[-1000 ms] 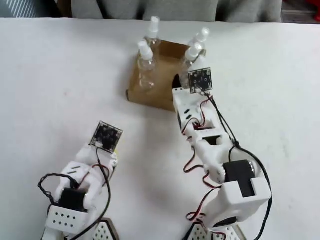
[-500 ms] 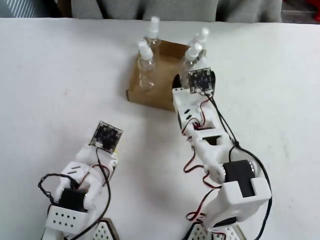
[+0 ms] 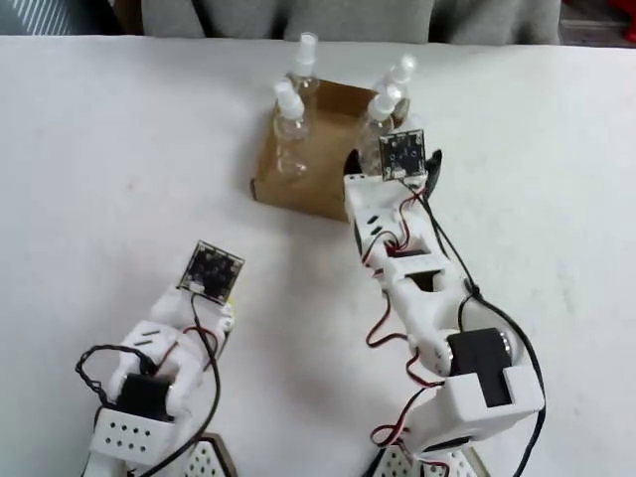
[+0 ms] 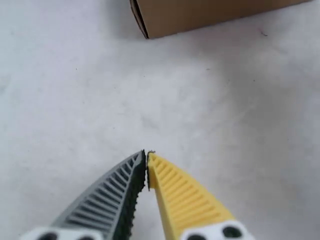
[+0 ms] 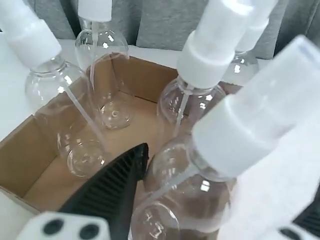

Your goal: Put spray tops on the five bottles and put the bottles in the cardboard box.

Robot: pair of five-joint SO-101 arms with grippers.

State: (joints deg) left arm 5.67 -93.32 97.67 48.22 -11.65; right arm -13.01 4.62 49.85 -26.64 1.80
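A shallow, open-topped brown cardboard box (image 3: 266,171) sits on a white table (image 3: 119,149). Five clear plastic bottles stand upright, each with a white spray top fitted.

One bottle (image 5: 47,85) stands just inside the box wall on the left arm's side. A second bottle (image 5: 100,47) stands against the box's far wall. A third bottle (image 5: 192,95) stands toward the box's right side. A fourth bottle (image 5: 245,62) stands behind the third, at the box's far right corner. The fifth bottle (image 5: 185,200) stands at the box's near right corner. It is not clear whether its base sits inside the wall.

The right gripper (image 5: 223,178) is at that near right corner. Its black jaws are spread wide, one on each side of the fifth bottle. One black jaw tip reaches over the box floor, just beside the bottle.

The left gripper (image 4: 146,156) is well apart from the box, on its near left side and low over bare table. Its grey and yellow ribbed jaws are closed tip to tip, with nothing between them.

Grey cloth (image 3: 298,15) hangs beyond the table edge, on the far side of the box.
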